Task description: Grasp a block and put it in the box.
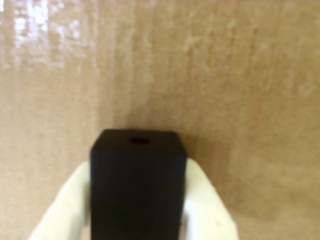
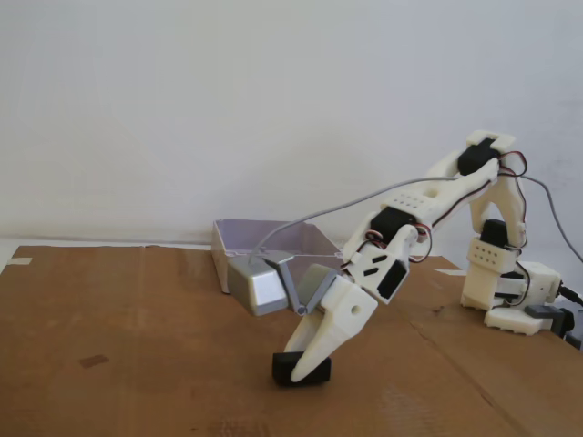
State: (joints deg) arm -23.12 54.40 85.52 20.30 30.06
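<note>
We see the gripper (image 2: 305, 366) pinching the block (image 2: 300, 370).
The box (image 2: 273, 244) sits behind, past the grey camera cube (image 2: 259, 283).

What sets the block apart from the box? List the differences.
The block is black; the box is pale grey. The block is small and solid; the box is much bigger and open-topped. The gripper clamps the block; the box stands untouched behind. Both rest on the cardboard.

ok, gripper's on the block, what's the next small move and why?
Probably lift straight up. The white fingers flank the black block on both sides, and it seems to rest on the cardboard; the box sits behind, so it needs clearance first.
</note>
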